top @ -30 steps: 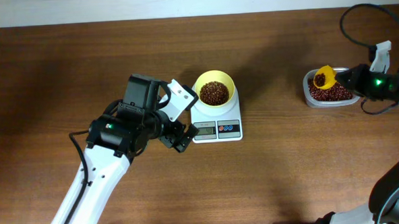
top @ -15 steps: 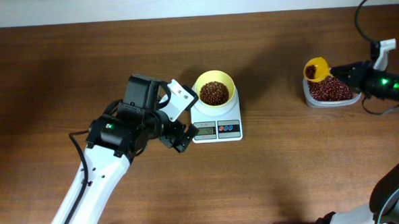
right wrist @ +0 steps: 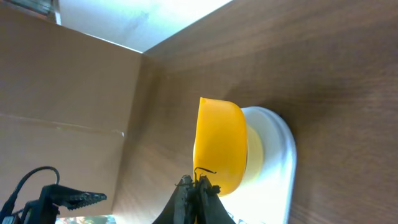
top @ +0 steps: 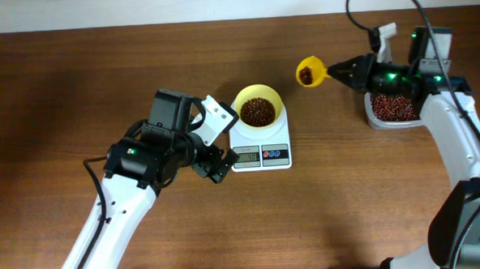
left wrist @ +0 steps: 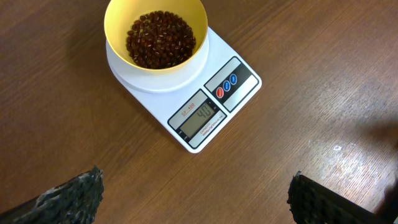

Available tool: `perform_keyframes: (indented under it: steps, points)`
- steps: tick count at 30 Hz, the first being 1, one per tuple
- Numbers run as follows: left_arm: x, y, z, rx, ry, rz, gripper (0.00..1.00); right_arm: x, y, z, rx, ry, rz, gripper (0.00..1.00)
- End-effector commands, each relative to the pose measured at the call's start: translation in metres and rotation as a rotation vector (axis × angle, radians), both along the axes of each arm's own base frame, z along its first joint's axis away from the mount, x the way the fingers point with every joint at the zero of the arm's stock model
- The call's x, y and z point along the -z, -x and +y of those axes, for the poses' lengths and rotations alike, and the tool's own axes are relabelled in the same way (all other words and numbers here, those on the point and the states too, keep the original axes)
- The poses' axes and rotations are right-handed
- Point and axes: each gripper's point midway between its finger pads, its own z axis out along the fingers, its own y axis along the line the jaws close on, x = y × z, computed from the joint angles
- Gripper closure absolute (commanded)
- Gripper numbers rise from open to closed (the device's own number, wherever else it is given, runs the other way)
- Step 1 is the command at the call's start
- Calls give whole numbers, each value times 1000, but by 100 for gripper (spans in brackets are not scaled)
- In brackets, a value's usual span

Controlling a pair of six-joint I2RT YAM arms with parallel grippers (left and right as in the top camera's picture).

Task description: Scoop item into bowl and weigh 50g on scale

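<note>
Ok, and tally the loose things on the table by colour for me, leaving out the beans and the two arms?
Yellow: 2, the bowl and the scoop
White: 1, the scale
Clear: 1, the tub
Total: 4

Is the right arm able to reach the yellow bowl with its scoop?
Probably yes. The right gripper holds the scoop near the bowl with nothing between them; the left gripper is on the bowl's other side.
</note>
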Motion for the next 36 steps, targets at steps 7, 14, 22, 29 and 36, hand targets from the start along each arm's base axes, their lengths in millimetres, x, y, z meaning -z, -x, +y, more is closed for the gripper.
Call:
perform_keyframes:
  steps: [7, 14, 22, 29, 36]
  points:
    - [-4, 1, 1, 9, -4, -22, 1, -4, -6, 58, 4, 129, -56, 96]
    - [-4, 1, 1, 9, -4, -23, 1, -2, 1, 97, -70, 216, -149, 96]
    - [-4, 1, 1, 9, -4, -22, 1, 11, 5, 101, -206, 432, -347, 96]
    - [-4, 1, 1, 9, -4, -22, 1, 28, 11, 91, -296, 570, -409, 96]
    - [-4, 1, 1, 9, -4, -23, 1, 28, 13, 92, -405, 648, -544, 96]
